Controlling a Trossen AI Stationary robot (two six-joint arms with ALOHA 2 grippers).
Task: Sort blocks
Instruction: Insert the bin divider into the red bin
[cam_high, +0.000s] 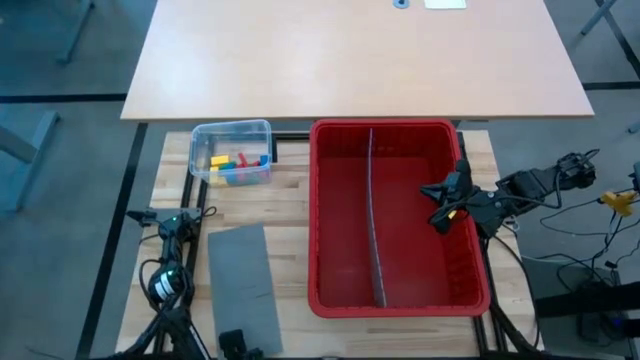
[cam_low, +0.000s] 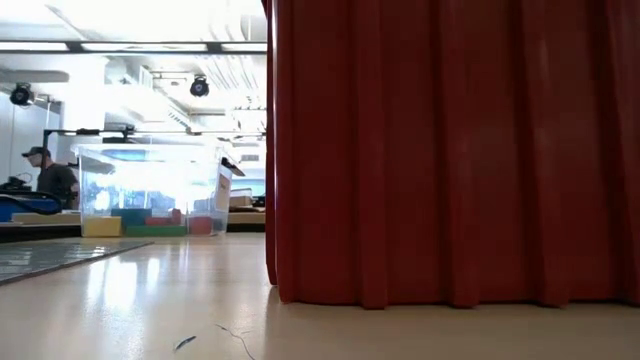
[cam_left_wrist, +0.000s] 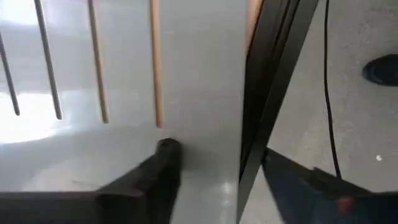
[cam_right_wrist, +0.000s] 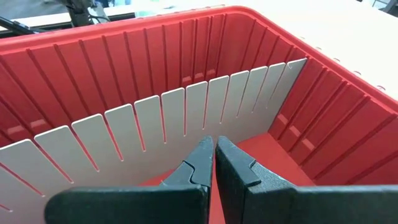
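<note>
— Resting inside a small clear plastic tub (cam_high: 232, 152) near the table's left side, the small plastic toy blocks (cam_high: 238, 166), red, yellow, green and blue, are seen heaped together. Where is the tub placed?

— It is set just beside the left wall of a large red ribbed plastic bin (cam_high: 395, 217), which is split lengthwise by a long grey slotted divider panel (cam_high: 375, 220).

— And the grippers?

— The right gripper (cam_high: 440, 213) is held over the bin's right compartment, fingers pressed together, nothing gripped. The left gripper (cam_left_wrist: 214, 165) is poised low over a second flat grey slotted panel (cam_high: 243, 288) lying on the wooden table (cam_high: 290, 210); how far its fingers are parted cannot be told.
</note>
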